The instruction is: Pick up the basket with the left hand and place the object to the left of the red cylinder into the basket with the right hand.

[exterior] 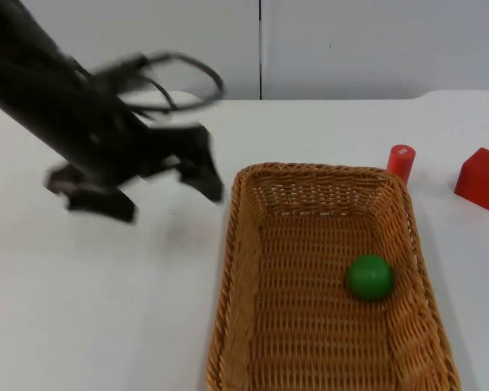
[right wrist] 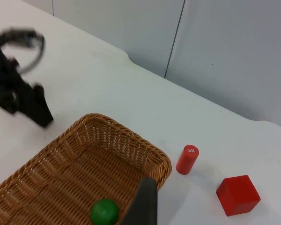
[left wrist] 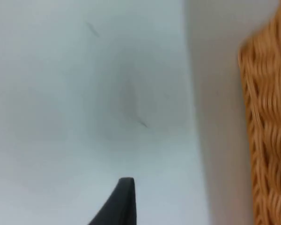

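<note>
A woven wicker basket (exterior: 236, 244) stands on the white table, and a green ball (exterior: 370, 277) lies inside it towards its right wall. Just beyond the basket's far right corner a small red cylinder (exterior: 400, 162) stands upright. My left gripper (exterior: 171, 204) hovers open and blurred by motion just left of the basket's far left corner, holding nothing. In the left wrist view the basket's rim (left wrist: 267, 131) is close beside bare table. My right gripper (right wrist: 145, 206) hangs high outside the top view, its camera facing the basket (right wrist: 107, 123), the ball (right wrist: 104, 212) and the cylinder (right wrist: 187, 159).
A red cube (exterior: 481, 177) sits on the table right of the cylinder, also seen in the right wrist view (right wrist: 238, 195). The grey partition wall (exterior: 310, 41) closes the table's far side. Bare white table lies left of the basket.
</note>
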Controlling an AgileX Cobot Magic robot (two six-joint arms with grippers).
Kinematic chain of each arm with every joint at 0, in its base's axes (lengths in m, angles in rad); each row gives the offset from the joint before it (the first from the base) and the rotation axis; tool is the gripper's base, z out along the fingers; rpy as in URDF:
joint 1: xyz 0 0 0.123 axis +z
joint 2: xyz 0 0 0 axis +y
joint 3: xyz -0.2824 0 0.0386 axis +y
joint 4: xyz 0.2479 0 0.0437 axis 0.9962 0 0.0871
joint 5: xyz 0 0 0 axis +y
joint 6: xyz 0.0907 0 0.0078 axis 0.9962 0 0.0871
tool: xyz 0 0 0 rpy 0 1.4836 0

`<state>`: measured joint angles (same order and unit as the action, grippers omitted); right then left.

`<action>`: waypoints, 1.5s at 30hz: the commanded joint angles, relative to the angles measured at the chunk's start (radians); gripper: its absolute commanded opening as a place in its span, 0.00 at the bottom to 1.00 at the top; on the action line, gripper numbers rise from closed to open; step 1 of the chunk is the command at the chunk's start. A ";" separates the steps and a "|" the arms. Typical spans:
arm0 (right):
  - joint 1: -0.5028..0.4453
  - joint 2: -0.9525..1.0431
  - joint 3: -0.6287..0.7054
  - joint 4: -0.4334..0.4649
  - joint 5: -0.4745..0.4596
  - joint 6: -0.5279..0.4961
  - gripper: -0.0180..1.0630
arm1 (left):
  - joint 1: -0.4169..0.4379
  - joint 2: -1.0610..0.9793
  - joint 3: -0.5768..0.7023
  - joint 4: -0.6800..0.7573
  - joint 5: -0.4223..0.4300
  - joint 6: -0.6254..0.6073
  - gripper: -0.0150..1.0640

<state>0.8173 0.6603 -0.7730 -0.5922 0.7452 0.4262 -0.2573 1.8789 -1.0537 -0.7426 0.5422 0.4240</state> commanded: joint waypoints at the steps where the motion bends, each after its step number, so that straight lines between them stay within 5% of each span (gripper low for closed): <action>1: 0.004 -0.005 0.003 -0.009 -0.008 0.004 0.72 | 0.033 -0.052 0.001 0.060 0.022 -0.018 0.99; 9: 0.004 -0.005 0.003 -0.009 -0.008 0.004 0.72 | 0.152 -0.327 0.001 0.208 0.064 -0.068 0.99; 22: 0.004 -0.006 0.003 -0.004 -0.010 0.039 0.72 | 0.155 -0.617 0.001 0.231 0.128 -0.070 0.99; 32: 0.004 -0.143 0.001 0.050 -0.004 0.060 0.72 | 0.155 -0.906 0.140 0.247 0.108 -0.066 0.99; 45: 0.004 -0.327 0.004 0.317 0.166 -0.244 0.72 | 0.155 -1.369 0.326 0.292 0.180 -0.077 0.99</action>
<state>0.8173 0.3421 -0.7711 -0.3101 0.8929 0.2320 -0.1056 0.5436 -0.7395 -0.4652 0.7027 0.3562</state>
